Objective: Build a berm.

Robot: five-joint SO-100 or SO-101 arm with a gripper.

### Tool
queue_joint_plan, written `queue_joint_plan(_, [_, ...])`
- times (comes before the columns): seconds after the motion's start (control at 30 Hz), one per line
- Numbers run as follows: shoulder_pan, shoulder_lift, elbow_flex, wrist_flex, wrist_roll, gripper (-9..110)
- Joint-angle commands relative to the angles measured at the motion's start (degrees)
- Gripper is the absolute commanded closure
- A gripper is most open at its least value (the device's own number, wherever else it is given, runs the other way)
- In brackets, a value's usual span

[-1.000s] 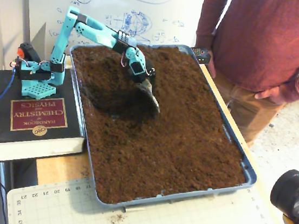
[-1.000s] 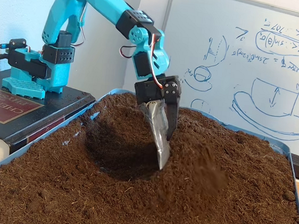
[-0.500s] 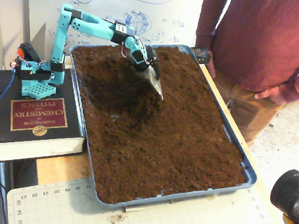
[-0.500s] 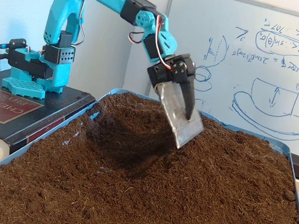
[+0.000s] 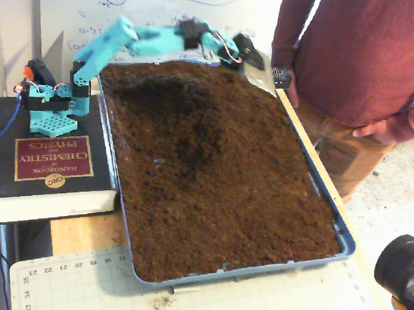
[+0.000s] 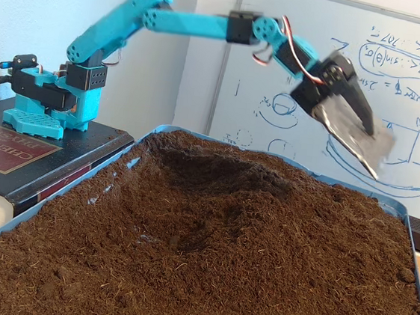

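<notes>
The arm reaches out high over the tray's (image 5: pixel 347 244) far corner, its tool (image 6: pixel 352 131) clamped on a metal scoop (image 5: pixel 260 77). Below it, the berm (image 6: pixel 223 175) humps across the dark soil. The arm's base sits on a book (image 5: pixel 54 157) titled "Handbook of Chemistry and Physics", CRC-marked.

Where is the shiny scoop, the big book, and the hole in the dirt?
Scoop (image 6: pixel 351 135): low fixed view, middle of the metal blade.
Book (image 5: pixel 48 160): high fixed view, red cover label.
Hollow in the soil (image 6: pixel 216 175): low fixed view, its dark shaded floor.
</notes>
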Motion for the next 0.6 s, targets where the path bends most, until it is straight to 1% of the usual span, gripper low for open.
queue_joint_plan(0.0, [-0.35, -8.09, -28.12, -1.67, -2.55, 101])
queue_joint_plan(0.13, [0.53, -23.12, -43.95, -1.67, -10.11, 101])
queue_joint_plan(0.17, [1.14, -25.66, -45.26, -1.67, -12.3, 101])
queue_joint_plan(0.23, [3.08, -28.56, -43.95, -3.43, -16.44, 101])
queue_joint_plan(0.3, [4.83, -30.06, -41.13, -7.12, -18.19, 101])
queue_joint_plan(0.43, [8.44, -35.16, -37.18, -15.64, -17.14, 101])
queue_joint_plan(0.57, [11.43, -39.02, -32.34, -19.86, -17.49, 101])
